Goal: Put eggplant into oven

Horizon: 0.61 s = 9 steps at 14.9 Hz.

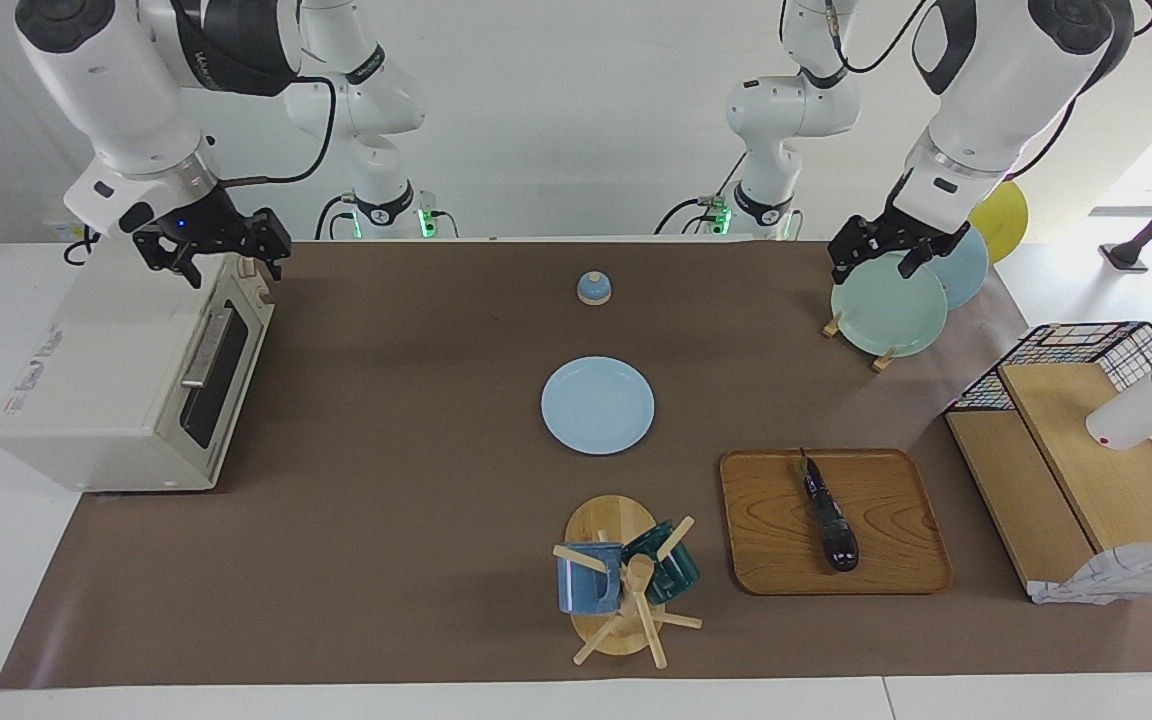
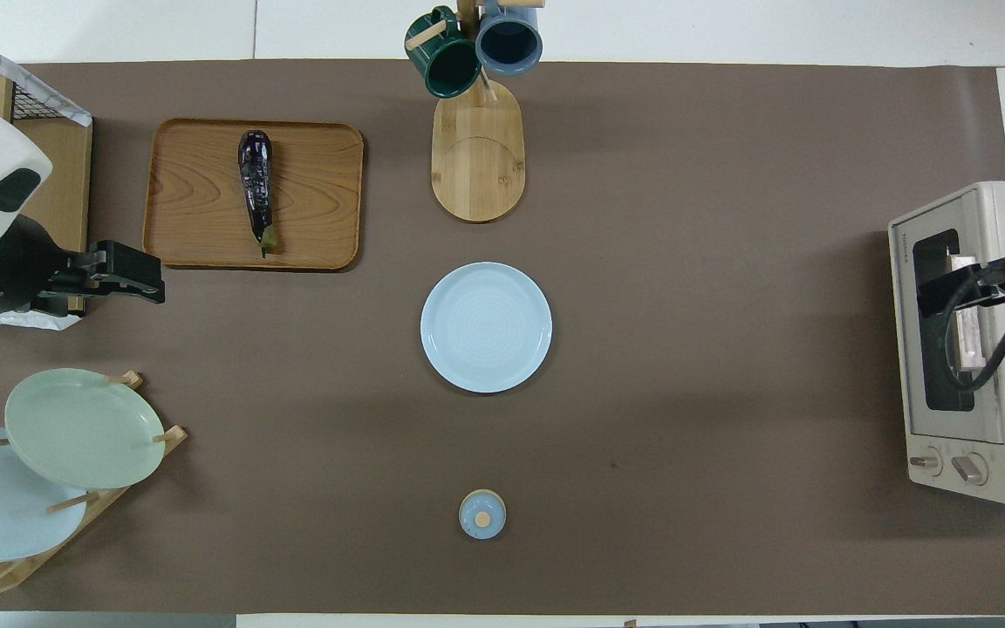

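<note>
Eggplant lies on the wooden tray toward the left arm's end of the table, stem pointing toward the robots; in the overhead view we see it at about ten o'clock from the blue plate. We find the oven at that plate's three o'clock, door shut. Our left gripper hangs released over the mat between the tray and the plate rack; our right gripper, also released, hangs over the oven.

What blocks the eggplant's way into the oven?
The oven door is shut, so that blocks entry. The eggplant lies uncovered on the tray; only the plate lies on the mat between. Both grippers, left and right, are open.
</note>
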{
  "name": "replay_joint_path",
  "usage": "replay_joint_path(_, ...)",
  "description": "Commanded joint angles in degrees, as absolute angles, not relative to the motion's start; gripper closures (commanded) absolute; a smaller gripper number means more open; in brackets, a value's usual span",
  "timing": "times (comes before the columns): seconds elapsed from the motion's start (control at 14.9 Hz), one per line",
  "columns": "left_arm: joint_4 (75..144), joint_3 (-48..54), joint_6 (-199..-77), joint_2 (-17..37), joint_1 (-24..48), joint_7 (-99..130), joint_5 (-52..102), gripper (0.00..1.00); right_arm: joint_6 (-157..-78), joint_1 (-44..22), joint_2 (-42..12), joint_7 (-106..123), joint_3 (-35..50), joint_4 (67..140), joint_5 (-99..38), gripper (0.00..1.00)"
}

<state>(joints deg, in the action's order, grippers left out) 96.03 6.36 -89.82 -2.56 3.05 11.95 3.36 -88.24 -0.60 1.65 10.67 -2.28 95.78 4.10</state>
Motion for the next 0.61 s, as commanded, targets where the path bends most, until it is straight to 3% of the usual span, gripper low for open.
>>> replay_joint_path(0.0, 95.89, 6.51, -90.27, -2.72, 2.29, 9.60, 2.46, 0.00, -88.59, -0.35, 2.20, 10.37, -2.37, 95.89, 2.55, 0.00)
replay_joint_path(0.4, 95.89, 6.42, -90.44, -2.64, 2.29, 9.58, 2.46, 0.00, -89.12, -0.26, 2.55, 11.94, -2.64, 96.24, 2.81, 0.00)
replay_joint_path(0.47, 95.89, 6.50, -90.44, -2.64, 2.29, 9.67, 2.46, 0.00, -89.99, -0.09, 2.55, 13.26, -2.64, 96.50, 2.81, 0.22)
replay_joint_path(0.54, 95.89, 6.50, -90.61, -2.64, 2.29, 9.67, 2.46, 0.00, -91.04, 0.61, 2.72, 14.32, -2.72, 97.46, 2.81, 0.66)
